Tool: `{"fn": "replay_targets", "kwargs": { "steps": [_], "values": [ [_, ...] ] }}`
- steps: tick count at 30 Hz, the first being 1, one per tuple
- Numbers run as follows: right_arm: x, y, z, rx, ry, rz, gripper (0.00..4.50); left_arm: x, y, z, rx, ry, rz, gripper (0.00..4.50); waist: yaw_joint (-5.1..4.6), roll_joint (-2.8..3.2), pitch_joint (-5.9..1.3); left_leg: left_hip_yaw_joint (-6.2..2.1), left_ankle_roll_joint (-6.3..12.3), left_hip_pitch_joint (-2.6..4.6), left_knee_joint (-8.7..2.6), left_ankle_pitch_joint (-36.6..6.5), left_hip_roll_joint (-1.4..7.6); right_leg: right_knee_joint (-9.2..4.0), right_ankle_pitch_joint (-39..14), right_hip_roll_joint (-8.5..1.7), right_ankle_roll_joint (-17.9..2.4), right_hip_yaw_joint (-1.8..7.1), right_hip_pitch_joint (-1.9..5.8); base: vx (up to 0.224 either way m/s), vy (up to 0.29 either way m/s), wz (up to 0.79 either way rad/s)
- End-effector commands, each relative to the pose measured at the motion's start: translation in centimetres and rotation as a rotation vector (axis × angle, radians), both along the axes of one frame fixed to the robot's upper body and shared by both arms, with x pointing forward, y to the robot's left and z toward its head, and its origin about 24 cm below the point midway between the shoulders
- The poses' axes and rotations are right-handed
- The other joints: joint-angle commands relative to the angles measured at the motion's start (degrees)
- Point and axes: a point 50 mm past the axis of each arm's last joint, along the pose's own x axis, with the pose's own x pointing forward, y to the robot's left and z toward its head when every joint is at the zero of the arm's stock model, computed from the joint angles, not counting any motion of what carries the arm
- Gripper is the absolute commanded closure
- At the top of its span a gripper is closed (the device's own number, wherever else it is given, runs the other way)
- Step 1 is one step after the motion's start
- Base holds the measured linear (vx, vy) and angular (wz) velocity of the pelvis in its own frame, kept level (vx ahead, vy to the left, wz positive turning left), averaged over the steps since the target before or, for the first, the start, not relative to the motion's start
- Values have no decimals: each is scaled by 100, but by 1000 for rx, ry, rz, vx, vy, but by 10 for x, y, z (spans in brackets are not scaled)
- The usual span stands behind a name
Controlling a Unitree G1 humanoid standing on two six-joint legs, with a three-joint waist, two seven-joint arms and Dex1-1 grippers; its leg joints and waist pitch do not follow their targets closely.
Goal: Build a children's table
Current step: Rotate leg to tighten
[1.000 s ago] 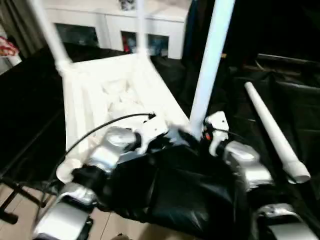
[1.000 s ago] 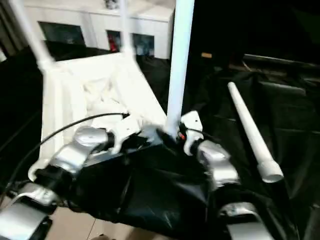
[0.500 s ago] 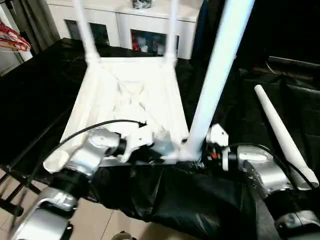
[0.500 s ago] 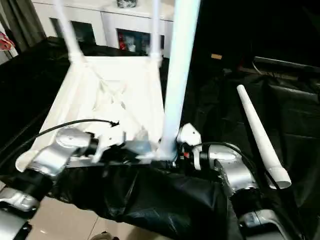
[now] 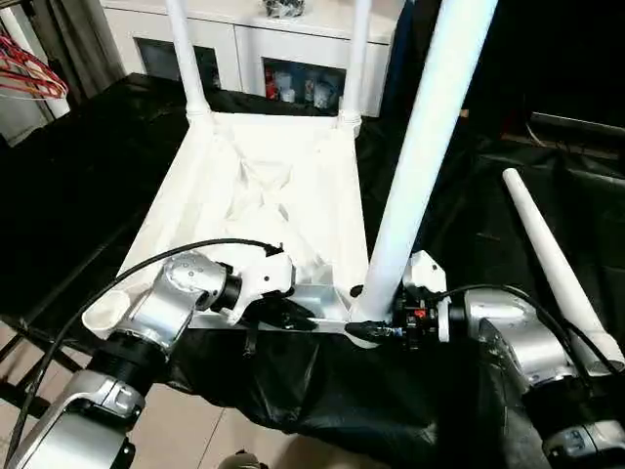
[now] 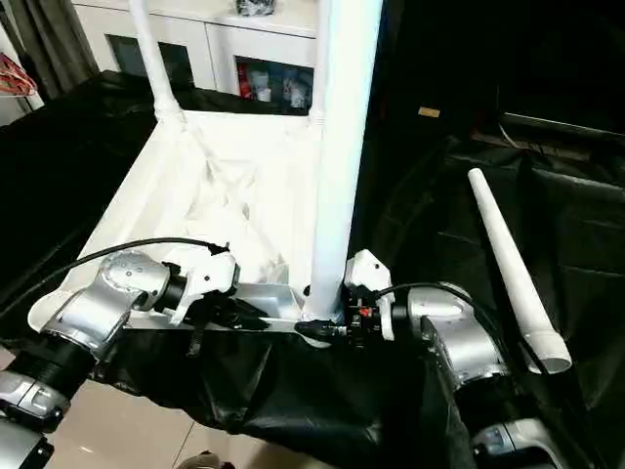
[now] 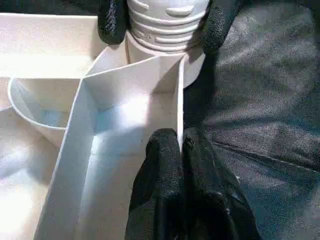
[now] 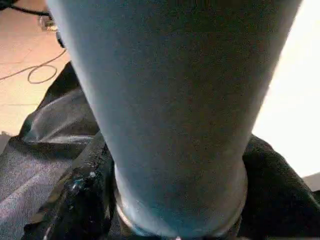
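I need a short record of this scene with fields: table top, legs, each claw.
table top: upside down, ribbed underside up, on black cloth
fitted legs: two upright at far corners
near leg: upright at near right corner socket
loose leg: lying on the cloth, right side
left claw: shut on the top's near rim
right claw: fingers on both sides of the near leg's base

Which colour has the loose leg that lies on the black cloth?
White; the loose leg shows best in the right eye view.
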Motion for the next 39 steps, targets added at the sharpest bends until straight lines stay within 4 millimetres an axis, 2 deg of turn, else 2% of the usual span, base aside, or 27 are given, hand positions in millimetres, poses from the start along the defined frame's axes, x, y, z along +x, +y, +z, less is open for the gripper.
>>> {"fn": "replay_targets", "kwargs": {
  "steps": [1, 3, 4, 5, 6, 7, 9, 11, 12, 13, 16, 17, 19, 22, 23, 26, 27, 29, 32, 35, 36, 37, 39],
  "values": [
    [-1, 13, -6, 69, 40, -45, 174, 10, -16, 6, -52, -49, 101, 450, -24, 23, -374, -43, 288, 41, -355, -860, 241, -380, -553, -497, -1319, 293, 298, 0, 0, 0],
    [6, 16, -9, 83, 30, -143, 174, 15, -22, 5, -57, -63, 157, 450, -49, 0, -362, -53, 213, 16, -372, -978, 220, -411, -849, -510, -1268, 290, 321, 0, 0, 0],
    [8, 16, -10, 87, 23, -180, 174, 16, -24, 5, -61, -66, 172, 450, -65, 7, -348, -62, 161, 41, -387, -1088, 215, -453, -1144, -519, -1190, 289, 311, 0, 0, 0],
    [16, 19, -13, 93, 14, -293, 174, 20, -31, 5, -73, -78, 215, 450, -84, -7, -342, -61, 141, 30, -393, -1121, 209, -461, -1263, -520, -1145, 291, 315, 0, 0, 0],
    [19, 20, -15, 94, 19, -357, 174, 21, -35, 5, -77, -84, 238, 450, -113, 3, -322, -78, 65, 27, -417, -1224, 194, -497, -1606, -530, -1054, 284, 315, 0, 0, 0],
    [22, 22, -17, 98, 21, -408, 174, 23, -39, 5, -80, -89, 255, 450, -161, -16, -331, -88, 26, 16, -423, -1229, 187, -506, -1761, -530, -966, 280, 334, 0, 0, 0],
    [26, 25, -20, 99, 34, -496, 174, 25, -46, 4, -81, -102, 290, 450, -214, -11, -328, -86, 27, 21, -419, -1229, 184, -522, -1806, -517, -914, 285, 313, 0, 0, 0],
    [34, 37, -27, 92, 46, -670, 174, 32, -64, 5, -73, -145, 387, 450, -239, -4, -336, -73, 41, 39, -409, -1203, 180, -530, -1785, -518, -926, 299, 298, 0, 0, 0],
    [36, 39, -28, 83, 45, -703, 174, 33, -67, 5, -70, -155, 408, 450, -263, 8, -330, -75, -2, 43, -413, -1163, 181, -529, -1723, -513, -957, 300, 280, 0, 0, 0],
    [38, 43, -30, 67, 46, -742, 174, 35, -72, 5, -67, -168, 429, 450, -266, 2, -348, -75, -4, 46, -405, -1095, 176, -516, -1592, -506, -975, 295, 297, 0, 0, 0],
    [42, 53, -34, 46, 55, -838, 174, 38, -81, 5, -68, -182, 488, 450, -283, 11, -362, -64, 92, 23, -389, -976, 171, -485, -1210, -501, -1037, 299, 305, 0, 0, 0],
    [42, 58, -33, 52, 55, -847, 174, 38, -84, 6, -70, -188, 494, 450, -281, 12, -383, -70, 108, 20, -381, -870, 165, -455, -986, -500, -1092, 294, 328, 0, 0, 0],
    [43, 67, -32, 52, 46, -836, 174, 37, -89, 6, -74, -188, 482, 450, -292, 23, -378, -64, 176, 5, -377, -814, 164, -440, -766, -491, -1153, 291, 323, 0, 0, 0],
    [42, 73, -32, 64, 52, -812, 174, 36, -90, 6, -77, -189, 466, 450, -303, 18, -359, -58, 232, 7, -385, -954, 163, -472, -935, -498, -1148, 287, 331, 0, 0, 0],
    [42, 74, -31, 68, 46, -807, 119, 35, -89, 5, -77, -187, 459, 450, -303, 21, -357, -59, 228, 11, -390, -1017, 168, -484, -1044, -505, -1131, 289, 329, 0, 0, 0],
    [42, 74, -28, 84, 34, -762, 105, 33, -85, 3, -71, -178, 424, 450, -314, 14, -359, -62, 237, 6, -397, -1035, 171, -481, -1079, -501, -1110, 294, 334, 0, 0, 0],
    [42, 72, -27, 72, 3, -725, 84, 31, -81, 2, -66, -169, 391, 450, -312, 32, -359, -66, 238, 8, -398, -1026, 174, -481, -1064, -505, -1115, 293, 330, 0, 0, 0],
    [42, 69, -25, 62, -26, -689, 67, 29, -78, 0, -64, -160, 361, 450, -332, 16, -355, -61, 263, -9, -397, -1011, 168, -485, -1050, -506, -1116, 293, 339, 0, 0, 0],
    [40, 63, -22, 60, -56, -599, 67, 26, -70, -1, -59, -146, 314, 450, -332, 14, -364, -70, 314, -24, -392, -946, 167, -470, -978, -510, -1151, 285, 367, 0, 0, 0],
    [36, 47, -18, 48, -83, -469, 67, 20, -56, -1, -54, -123, 242, 450, -339, 10, -368, -50, 430, -9, -378, -842, 185, -447, -695, -498, -1253, 297, 347, 0, 0, 0],
    [34, 37, -15, 49, -89, -426, 67, 18, -50, -1, -46, -115, 213, 450, -314, 14, -372, -51, 455, 9, -374, -850, 193, -439, -668, -495, -1279, 293, 350, 0, 0, 0],
    [33, 34, -15, 50, -90, -412, 67, 17, -48, -1, -43, -114, 201, 450, -313, -12, -374, -45, 478, 4, -374, -827, 198, -436, -622, -494, -1291, 296, 351, 0, 0, 0],
    [32, 31, -14, 51, -90, -398, 67, 17, -46, -1, -42, -113, 190, 450, -299, 11, -365, -43, 478, 19, -381, -838, 210, -430, -608, -487, -1333, 292, 330, 0, 0, 0]
  ]
}}
